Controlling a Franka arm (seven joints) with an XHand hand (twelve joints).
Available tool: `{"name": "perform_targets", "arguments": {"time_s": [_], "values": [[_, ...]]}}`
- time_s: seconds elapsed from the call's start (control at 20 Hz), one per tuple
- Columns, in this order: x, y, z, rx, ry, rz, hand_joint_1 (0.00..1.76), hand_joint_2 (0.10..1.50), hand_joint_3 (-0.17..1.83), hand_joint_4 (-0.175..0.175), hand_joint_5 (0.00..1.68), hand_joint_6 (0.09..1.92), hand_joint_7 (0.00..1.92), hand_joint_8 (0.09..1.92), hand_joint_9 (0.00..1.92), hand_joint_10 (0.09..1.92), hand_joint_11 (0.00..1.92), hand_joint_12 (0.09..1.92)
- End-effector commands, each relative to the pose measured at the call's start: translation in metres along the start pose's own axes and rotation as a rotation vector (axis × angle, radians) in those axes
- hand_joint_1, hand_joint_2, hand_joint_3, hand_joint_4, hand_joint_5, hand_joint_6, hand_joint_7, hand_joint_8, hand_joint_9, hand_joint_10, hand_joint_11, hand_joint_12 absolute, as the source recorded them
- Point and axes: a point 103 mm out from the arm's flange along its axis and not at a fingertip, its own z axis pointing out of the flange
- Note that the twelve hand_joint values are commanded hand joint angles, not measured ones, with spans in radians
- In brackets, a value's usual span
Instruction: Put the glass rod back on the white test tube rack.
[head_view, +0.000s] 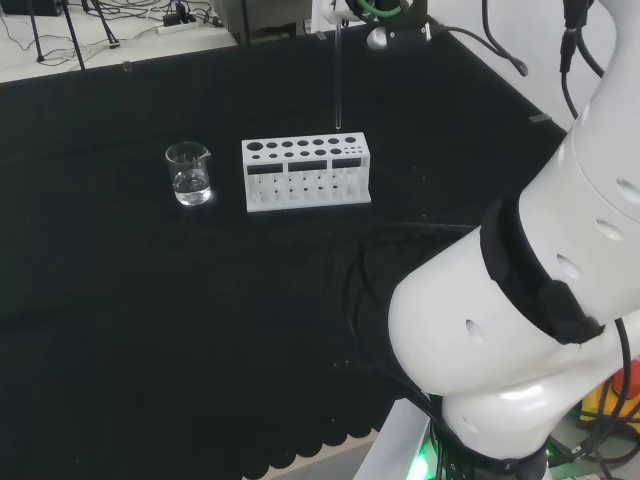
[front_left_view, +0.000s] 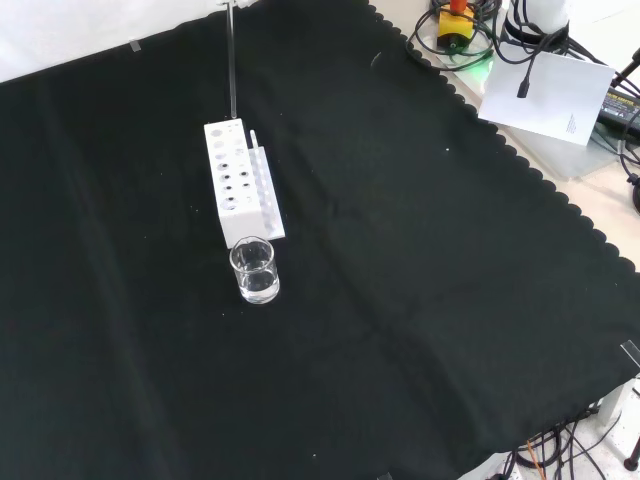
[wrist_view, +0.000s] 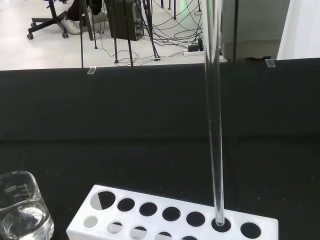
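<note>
A clear glass rod hangs upright over the white test tube rack. Its top runs up to a part of the hand at the head view's upper edge, where the grip is hidden. In the wrist view the glass rod ends at the mouth of a hole in the rack, second from one end of the far row. In the front view the glass rod comes down to the far end of the rack.
A small glass beaker with some water stands on the black cloth to the left of the rack in the head view. In the front view the beaker is just in front of the rack. Cables and gear lie beyond the cloth's edge.
</note>
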Motion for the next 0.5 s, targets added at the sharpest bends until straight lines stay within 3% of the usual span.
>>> {"name": "perform_targets", "arguments": {"time_s": [0.05, 0.5], "values": [[-0.002, 0.01, 0.011, 0.004, 0.015, 0.007, 1.29, 1.1, 0.0, -0.175, 1.02, 0.64, 1.03, 1.24, 1.56, 0.9, 1.57, 0.81], [0.0, 0.013, 0.024, 0.022, 0.002, 0.003, 1.29, 1.1, 0.0, -0.175, 1.02, 0.64, 1.03, 1.24, 1.56, 0.9, 1.57, 0.81]]}}
